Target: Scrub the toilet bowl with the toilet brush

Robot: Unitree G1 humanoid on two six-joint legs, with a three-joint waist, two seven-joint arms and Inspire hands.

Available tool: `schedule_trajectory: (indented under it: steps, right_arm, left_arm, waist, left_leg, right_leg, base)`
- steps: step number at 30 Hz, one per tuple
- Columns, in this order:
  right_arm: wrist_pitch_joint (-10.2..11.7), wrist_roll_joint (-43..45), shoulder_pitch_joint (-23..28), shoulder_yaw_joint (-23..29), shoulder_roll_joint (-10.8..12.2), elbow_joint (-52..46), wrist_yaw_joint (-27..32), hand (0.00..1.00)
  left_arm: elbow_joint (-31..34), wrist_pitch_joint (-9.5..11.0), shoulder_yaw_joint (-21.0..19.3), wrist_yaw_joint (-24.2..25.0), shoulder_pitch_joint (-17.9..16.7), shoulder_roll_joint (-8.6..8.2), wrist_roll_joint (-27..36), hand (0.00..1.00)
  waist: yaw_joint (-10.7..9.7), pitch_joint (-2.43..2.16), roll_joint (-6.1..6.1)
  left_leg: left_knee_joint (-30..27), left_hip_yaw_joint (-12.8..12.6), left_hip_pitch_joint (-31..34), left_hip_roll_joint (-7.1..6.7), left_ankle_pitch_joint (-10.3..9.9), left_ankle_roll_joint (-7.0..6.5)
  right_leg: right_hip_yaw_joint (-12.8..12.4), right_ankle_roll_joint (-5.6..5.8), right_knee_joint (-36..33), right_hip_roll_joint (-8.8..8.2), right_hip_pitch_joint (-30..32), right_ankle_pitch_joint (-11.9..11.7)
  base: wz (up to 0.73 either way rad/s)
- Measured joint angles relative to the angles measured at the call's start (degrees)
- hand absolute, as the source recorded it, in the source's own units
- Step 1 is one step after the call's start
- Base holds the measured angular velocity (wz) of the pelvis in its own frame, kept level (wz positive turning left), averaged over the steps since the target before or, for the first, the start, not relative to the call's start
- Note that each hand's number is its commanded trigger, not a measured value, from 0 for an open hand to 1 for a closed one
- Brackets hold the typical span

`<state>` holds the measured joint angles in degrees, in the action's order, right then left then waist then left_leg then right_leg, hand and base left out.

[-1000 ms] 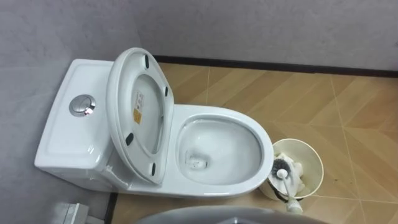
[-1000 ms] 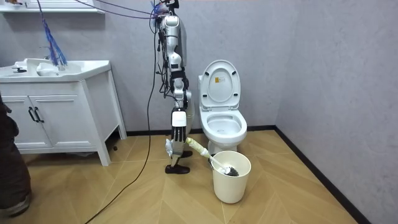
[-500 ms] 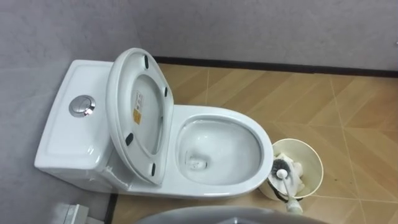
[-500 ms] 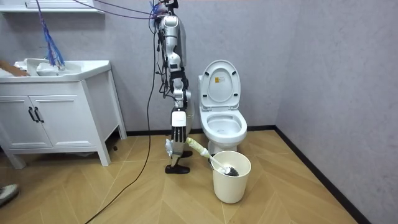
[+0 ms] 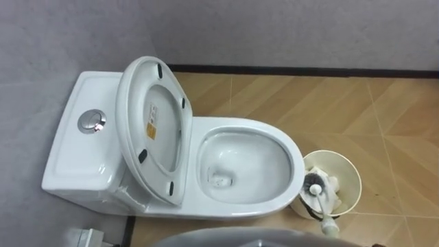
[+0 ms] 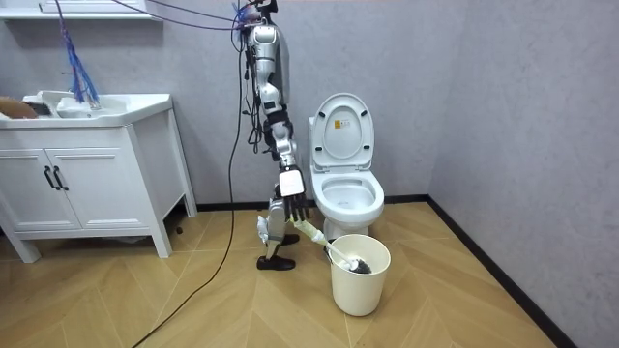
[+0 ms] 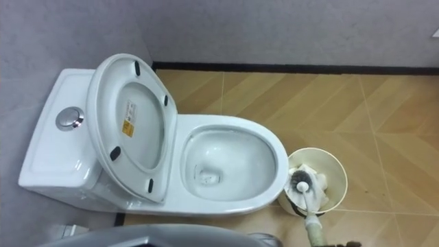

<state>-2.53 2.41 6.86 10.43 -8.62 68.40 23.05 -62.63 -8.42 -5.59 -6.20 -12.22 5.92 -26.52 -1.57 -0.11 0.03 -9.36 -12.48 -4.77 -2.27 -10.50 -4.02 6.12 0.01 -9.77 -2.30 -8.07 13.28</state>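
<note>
A white toilet [image 5: 247, 165] stands against the grey wall with its seat and lid [image 5: 152, 127] raised; the bowl is open and the round flush button [image 5: 91, 122] is on the tank. To the bowl's right stands a cream bucket [image 5: 353, 180]. The toilet brush [image 5: 315, 184] rests in it head down, and its pale handle [image 6: 309, 230] leans out toward me. I stand at the room view's left of the toilet. My right hand [image 6: 291, 205] hangs open just above the upper end of that handle, apart from it.
A white vanity cabinet [image 6: 87, 164] with a sink stands at the room view's left, and a person's hand [image 6: 12, 106] rests at its edge. Grey walls with dark skirting close in behind and at the right of the toilet. Wood floor lies around the bucket [image 6: 360, 280].
My right arm has swung forward from hanging straight down, bringing the hand over the brush handle. The eye view has shifted slightly. The person at the vanity has stepped out of the picture.
</note>
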Motion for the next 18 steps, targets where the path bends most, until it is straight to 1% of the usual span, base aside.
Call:
schedule_trajectory:
  steps: [3,5,6,7,8,10,12,15,16,18]
  right_arm:
    - [1.77,0.04,-0.01,-0.19,0.00,-2.08,1.75,0.00]
    - [2.36,0.13,-0.10,-0.56,0.00,-3.45,2.68,0.00]
    - [3.10,0.14,-0.27,-0.91,0.01,-4.11,3.18,0.00]
    - [3.99,0.16,-0.67,-1.15,0.00,-4.12,3.70,0.00]
    - [4.33,0.17,-0.82,-1.27,0.00,-4.16,3.90,0.00]
    - [4.75,0.14,-0.97,-1.33,0.00,-6.10,5.12,0.00]
    - [6.02,0.14,-1.05,-1.42,0.00,-7.18,6.36,0.00]
    - [7.28,0.14,-1.27,-1.75,-0.01,-8.71,8.06,0.00]
    - [8.02,0.00,-1.28,-2.30,-0.01,-8.77,8.77,0.00]
    - [8.61,-0.12,-1.27,-2.97,-0.02,-8.77,9.34,0.00]
  left_arm:
    - [0.01,1.10,0.04,-0.71,0.33,0.05,0.05,0.00]
    - [0.01,1.71,0.05,-1.00,0.44,0.09,0.07,0.00]
    - [0.01,2.17,0.03,-1.05,0.49,0.15,0.06,0.00]
    - [0.03,2.76,0.05,-1.05,0.53,0.22,0.06,0.00]
    - [0.02,2.99,0.05,-1.05,0.58,0.24,0.06,0.00]
    - [0.00,4.16,0.05,-1.05,0.84,0.24,0.09,0.00]
    - [-0.02,4.93,0.05,-1.14,1.23,0.25,0.16,0.00]
    - [-0.06,5.99,0.07,-1.29,1.70,0.42,2.05,0.00]
    - [-0.06,6.42,0.09,-1.90,1.69,0.53,2.44,0.00]
    - [-0.05,7.01,0.13,-2.31,1.67,0.70,3.47,0.00]
  waist:
    - [0.33,-0.08,-0.21]
    - [0.57,-0.12,-0.30]
    - [0.58,-0.13,-0.34]
    - [0.50,-0.09,-0.39]
    - [0.47,-0.07,-0.43]
    - [0.49,0.02,-0.42]
    - [0.47,0.04,-0.41]
    - [0.48,0.03,-0.44]
    - [0.57,0.02,-0.46]
    - [0.58,0.03,-0.41]
  left_leg:
    - [0.07,-0.27,0.18,0.09,-0.05,0.08]
    - [0.11,-0.52,0.30,0.19,-0.11,0.17]
    - [0.11,-0.76,0.45,0.31,-0.13,0.21]
    - [0.10,-0.94,0.51,0.44,-0.16,0.27]
    - [0.10,-0.96,0.52,0.46,-0.16,0.29]
    - [0.11,-0.97,0.60,0.52,-0.18,0.33]
    - [0.11,-0.97,0.70,0.52,-0.18,0.33]
    - [0.16,-0.96,0.81,0.51,-0.18,0.33]
    - [0.16,-0.96,0.83,0.52,-0.18,0.33]
    - [0.16,-0.96,0.95,0.55,-0.18,0.33]
  right_leg:
    - [-0.47,-0.07,0.04,0.14,0.30,-0.06]
    - [-0.84,-0.13,0.06,0.26,0.51,-0.11]
    - [-0.93,-0.22,0.06,0.34,0.77,-0.19]
    - [-1.01,-0.34,0.14,0.42,0.87,-0.33]
    - [-1.02,-0.35,0.16,0.44,0.87,-0.34]
    - [-1.06,-0.38,0.15,0.48,0.92,-0.36]
    - [-1.06,-0.39,0.15,0.49,1.06,-0.37]
    - [-1.06,-0.38,0.12,0.48,1.14,-0.37]
    - [-1.07,-0.38,0.08,0.50,1.14,-0.41]
    - [-1.06,-0.39,0.07,0.54,1.17,-0.58]
  base:
    - [-0.07]
    - [-0.09]
    - [-0.09]
    - [-0.08]
    - [-0.05]
    - [0.00]
    - [0.00]
    - [0.00]
    - [0.00]
    - [0.00]
